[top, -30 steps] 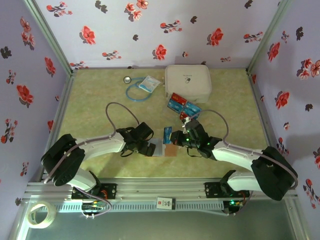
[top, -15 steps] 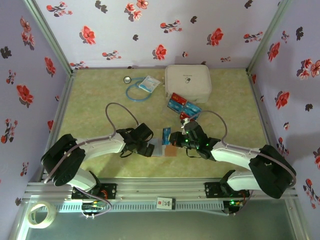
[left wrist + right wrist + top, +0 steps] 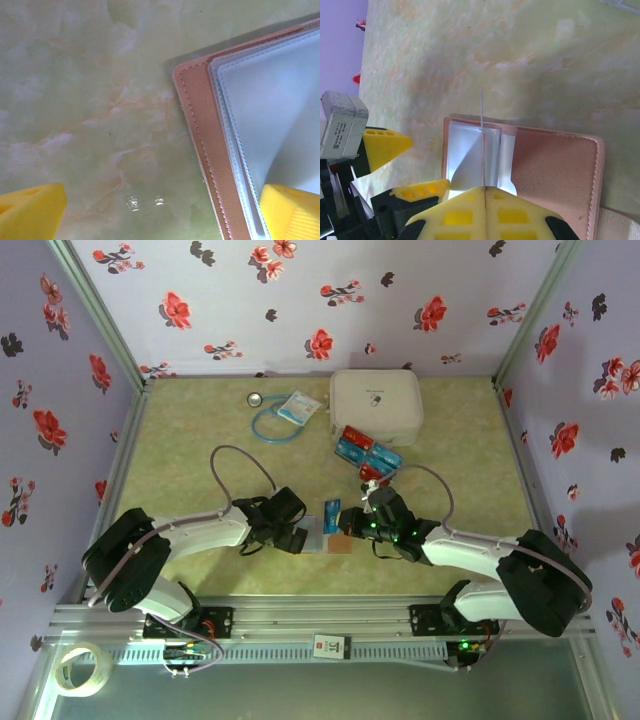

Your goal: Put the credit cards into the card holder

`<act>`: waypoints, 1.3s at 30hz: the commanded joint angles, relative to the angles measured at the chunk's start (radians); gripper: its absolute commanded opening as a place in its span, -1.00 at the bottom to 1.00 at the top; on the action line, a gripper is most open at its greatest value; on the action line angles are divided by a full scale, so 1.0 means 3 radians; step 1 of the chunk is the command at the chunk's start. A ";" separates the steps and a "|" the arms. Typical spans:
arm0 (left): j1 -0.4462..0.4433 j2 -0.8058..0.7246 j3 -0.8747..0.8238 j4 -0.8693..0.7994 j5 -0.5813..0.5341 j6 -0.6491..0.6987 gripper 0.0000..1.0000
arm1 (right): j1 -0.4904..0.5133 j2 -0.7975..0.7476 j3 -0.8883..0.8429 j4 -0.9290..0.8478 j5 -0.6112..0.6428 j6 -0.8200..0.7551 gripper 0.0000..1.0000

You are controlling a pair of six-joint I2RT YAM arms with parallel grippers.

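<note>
– Cards, how will they handle?
– Light, thin and stiff, with a smooth face, so I judge they slip easily. The right jaws are closed on one blue card, pinched at one end, and its free end reaches out over the holder. A hold at the end leaves the long part free to enter a sleeve.
– And the holder?
– Soft and flat, with a leather-like cover and clear sleeves that look floppy and probably cling together. It lies open close to the middle of the near edge of the tabletop. I think it will slide if the card pushes it, so it wants holding down at the cover or at a sleeve corner.
– Does the left arm do that?
– The left jaws are wide open and grip nothing. One finger is over a sleeve corner, and the other is over bare tabletop beside the holder. Whether it presses, I cannot tell.
– How many of each?
– One holder. One card in the right jaws. The other cards lie in an overlapping heap further toward the far edge, just in front of the white case. I count two red and two blue for sure, and maybe one more is hidden. One case.
</note>
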 commanded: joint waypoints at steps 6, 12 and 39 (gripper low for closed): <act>-0.0019 0.0007 -0.0055 -0.0140 -0.0118 -0.0037 0.99 | 0.0102 0.0114 -0.0082 0.0292 -0.0013 0.0051 -1.00; -0.0019 -0.0004 -0.0061 -0.0153 -0.0118 -0.0044 0.99 | 0.0143 0.0239 -0.0120 0.0479 0.0014 0.0097 -1.00; -0.0019 -0.0023 -0.0088 -0.0162 -0.0119 -0.0087 0.99 | 0.0236 0.0467 -0.0311 0.0976 0.0066 0.0263 -1.00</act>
